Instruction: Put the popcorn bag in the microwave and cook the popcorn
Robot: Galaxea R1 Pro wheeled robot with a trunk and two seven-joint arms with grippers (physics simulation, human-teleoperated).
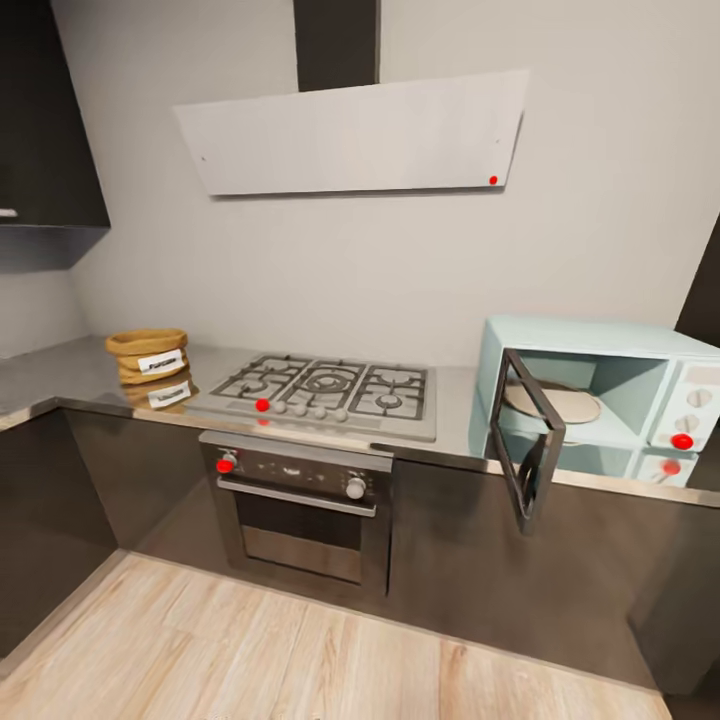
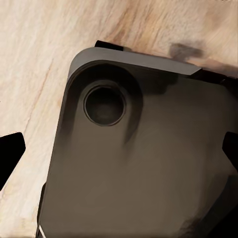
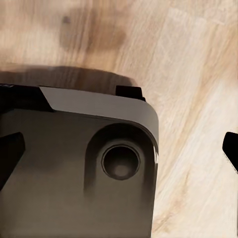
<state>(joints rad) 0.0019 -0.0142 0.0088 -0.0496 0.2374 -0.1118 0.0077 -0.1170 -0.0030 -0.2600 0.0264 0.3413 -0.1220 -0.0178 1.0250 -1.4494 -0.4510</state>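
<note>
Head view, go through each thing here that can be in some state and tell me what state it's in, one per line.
microwave: door swung open, cavity empty except for its round plate
popcorn bag: upright on the countertop, left of the stove, mouth open, nothing gripping it
built-in oven: door shut
gas stove: no flame visible
left gripper: fingers apart, holding nothing
right gripper: fingers apart, holding nothing

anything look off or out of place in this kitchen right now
Nothing spilled or damaged. The microwave door hangs open past the countertop edge, with its inside bare. The popcorn bag sits upright, left of the stove.
</note>
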